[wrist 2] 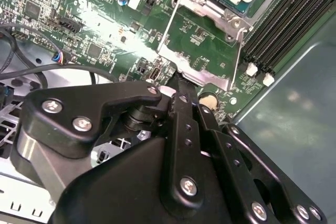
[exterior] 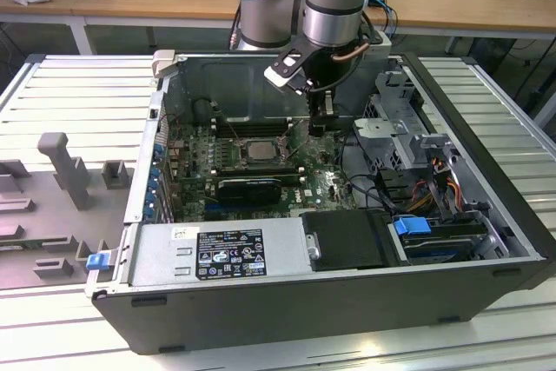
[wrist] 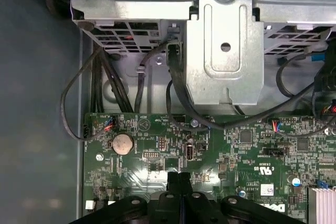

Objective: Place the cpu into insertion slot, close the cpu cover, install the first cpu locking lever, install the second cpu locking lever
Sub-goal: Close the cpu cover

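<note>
Arm drops near-vertical into the PC case (exterior: 486,215). Gripper (wrist: 178,179) tips pressed together low over the motherboard (wrist: 247,156), just beside cpu (exterior: 259,150), on the exterior view's right. Cpu sits in insertion slot (exterior: 280,155), w/ cpu cover (wrist 2: 212,8) raised open beside it. Tips half hidden; nothing is pinched.

An open computer case (exterior: 304,301) lies on a slatted table (exterior: 78,84).
</note>
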`<state>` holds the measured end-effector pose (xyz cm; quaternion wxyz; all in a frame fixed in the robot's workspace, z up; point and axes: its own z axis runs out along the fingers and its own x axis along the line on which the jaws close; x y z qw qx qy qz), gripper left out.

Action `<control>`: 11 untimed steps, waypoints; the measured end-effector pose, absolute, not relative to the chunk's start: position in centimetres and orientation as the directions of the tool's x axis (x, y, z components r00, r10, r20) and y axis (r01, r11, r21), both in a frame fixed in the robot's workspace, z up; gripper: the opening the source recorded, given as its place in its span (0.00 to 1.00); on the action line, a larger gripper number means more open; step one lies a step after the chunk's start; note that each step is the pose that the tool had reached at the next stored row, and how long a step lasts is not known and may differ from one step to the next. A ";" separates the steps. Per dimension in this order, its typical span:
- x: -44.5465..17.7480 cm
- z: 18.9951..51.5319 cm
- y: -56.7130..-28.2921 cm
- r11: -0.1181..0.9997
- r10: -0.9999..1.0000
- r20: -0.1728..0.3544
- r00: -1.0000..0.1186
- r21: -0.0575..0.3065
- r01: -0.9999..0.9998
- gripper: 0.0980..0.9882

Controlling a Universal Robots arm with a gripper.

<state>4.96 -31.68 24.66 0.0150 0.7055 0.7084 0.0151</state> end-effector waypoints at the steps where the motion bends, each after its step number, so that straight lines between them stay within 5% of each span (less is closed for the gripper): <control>1: 4.9 24.7 -31.7 0.004 1.000 0.000 -0.004 0.043 0.999 0.01; 11: 4.4 24.7 -31.7 0.004 1.000 0.000 -0.004 0.042 0.999 0.01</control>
